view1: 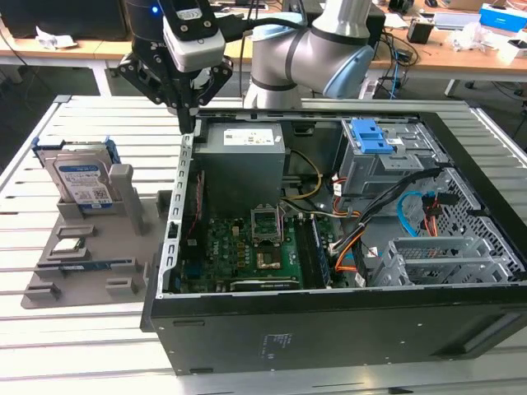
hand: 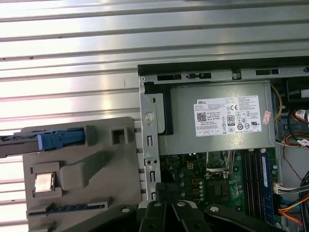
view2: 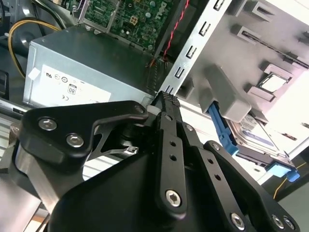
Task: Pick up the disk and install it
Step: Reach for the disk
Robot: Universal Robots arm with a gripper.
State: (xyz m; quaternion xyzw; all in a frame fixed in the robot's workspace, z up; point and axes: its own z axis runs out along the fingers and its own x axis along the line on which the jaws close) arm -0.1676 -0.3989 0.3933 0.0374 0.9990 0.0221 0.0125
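The disk, a silver drive with a white-and-blue label in a blue carrier, leans upright in the grey holder at the exterior view's left. It also appears in the second wrist view as the disk and edge-on in the first wrist view as the disk. My gripper hangs over the back left corner of the open computer case, to the right of the disk and apart from it. Its fingers are pressed together, shut on nothing. The gripper sits above the case's side wall.
Inside the case lie a grey power supply, the motherboard and a drive cage with a blue latch. The holder carries a small processor chip and a memory stick. Slatted metal table lies around.
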